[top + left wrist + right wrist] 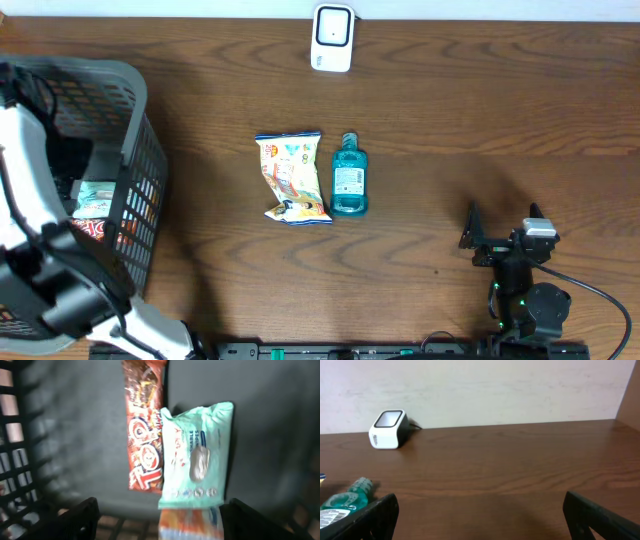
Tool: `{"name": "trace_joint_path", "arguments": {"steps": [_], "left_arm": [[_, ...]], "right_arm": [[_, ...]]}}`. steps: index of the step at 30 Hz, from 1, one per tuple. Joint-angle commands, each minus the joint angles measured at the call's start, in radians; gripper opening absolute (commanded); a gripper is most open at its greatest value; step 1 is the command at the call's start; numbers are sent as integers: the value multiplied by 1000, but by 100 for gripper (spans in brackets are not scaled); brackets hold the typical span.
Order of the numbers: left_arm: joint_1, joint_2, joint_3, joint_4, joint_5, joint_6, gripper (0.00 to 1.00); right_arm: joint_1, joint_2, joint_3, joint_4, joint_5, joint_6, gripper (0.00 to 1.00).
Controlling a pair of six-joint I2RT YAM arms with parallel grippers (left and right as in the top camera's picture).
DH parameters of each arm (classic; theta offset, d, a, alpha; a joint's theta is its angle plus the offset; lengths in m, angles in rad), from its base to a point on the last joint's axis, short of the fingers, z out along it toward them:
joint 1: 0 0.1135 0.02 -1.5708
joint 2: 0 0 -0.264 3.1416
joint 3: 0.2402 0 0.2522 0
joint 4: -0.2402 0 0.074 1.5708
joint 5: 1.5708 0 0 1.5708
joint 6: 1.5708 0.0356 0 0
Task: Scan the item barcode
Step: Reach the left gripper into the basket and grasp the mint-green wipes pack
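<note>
Left gripper [162,510] hangs released inside the basket [140,170] at left, above the wipes pack [197,455]. Right gripper [480,505] is released, empty. Scanner [332,38] stands far centre; pickup and scan remain.

Basket walls [148,170] hem packets [197,455]; top open.

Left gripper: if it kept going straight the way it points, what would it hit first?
The left gripper would probably meet the blurred orange packet low between its open jaws, else the mint-green wipes pack just above it in the picture; depth is unclear.
</note>
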Motion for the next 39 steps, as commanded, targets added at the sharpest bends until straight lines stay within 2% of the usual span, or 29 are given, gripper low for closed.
{"name": "trace_joint_path", "arguments": {"steps": [1, 4, 8, 22, 28, 31, 39], "left_arm": [[1, 82, -35, 40, 12, 15, 81], [1, 121, -60, 91, 15, 37, 81], [0, 158, -108, 207, 96, 114, 81], [1, 161, -298, 385, 101, 112, 81], [1, 161, -307, 401, 101, 112, 55], [1, 157, -306, 401, 101, 113, 46], [28, 43, -212, 323, 101, 124, 43]], "right_arm": [[13, -5, -2, -4, -3, 13, 99], [13, -5, -2, -3, -3, 13, 99], [13, -5, -2, -4, -3, 13, 99], [13, -5, -2, -4, -3, 13, 99], [13, -5, -2, -4, -3, 13, 99], [13, -5, -2, -4, -3, 13, 99], [13, -5, -2, -4, -3, 13, 99]]}}
